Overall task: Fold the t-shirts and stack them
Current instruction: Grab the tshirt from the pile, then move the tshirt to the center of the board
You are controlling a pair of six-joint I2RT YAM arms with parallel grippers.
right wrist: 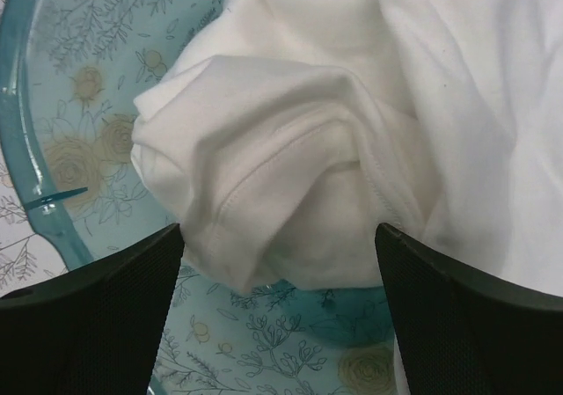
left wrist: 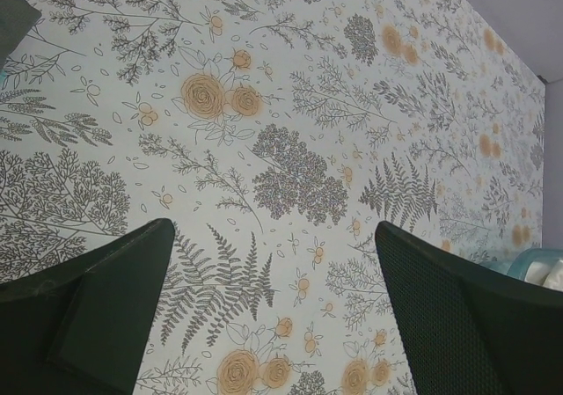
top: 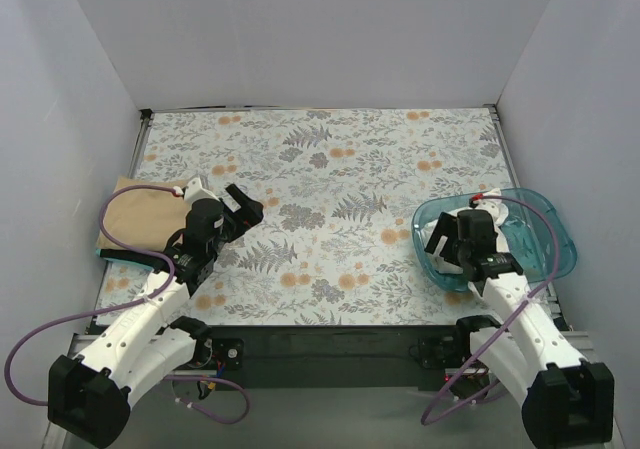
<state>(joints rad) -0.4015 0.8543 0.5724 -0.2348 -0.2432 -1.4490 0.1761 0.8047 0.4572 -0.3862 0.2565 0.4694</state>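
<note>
1. The tan-beige cloth t-shirt looks folded at left; the left gripper near it gapes wide, empty.
2. The white cloth t-shirt lies crumpled in a translucent blue plastic tub, not yet folded; the right gripper hovers over it, wide, empty.

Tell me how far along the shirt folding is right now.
Done: the tan t-shirt lies as a flat folded rectangle at the left edge of the floral tablecloth. In hand: nothing; the left gripper is open over bare tablecloth, and the right gripper hangs open above the crumpled white t-shirt in the blue tub. Left: lift the white one out, fold it, stack it with the tan.
</note>
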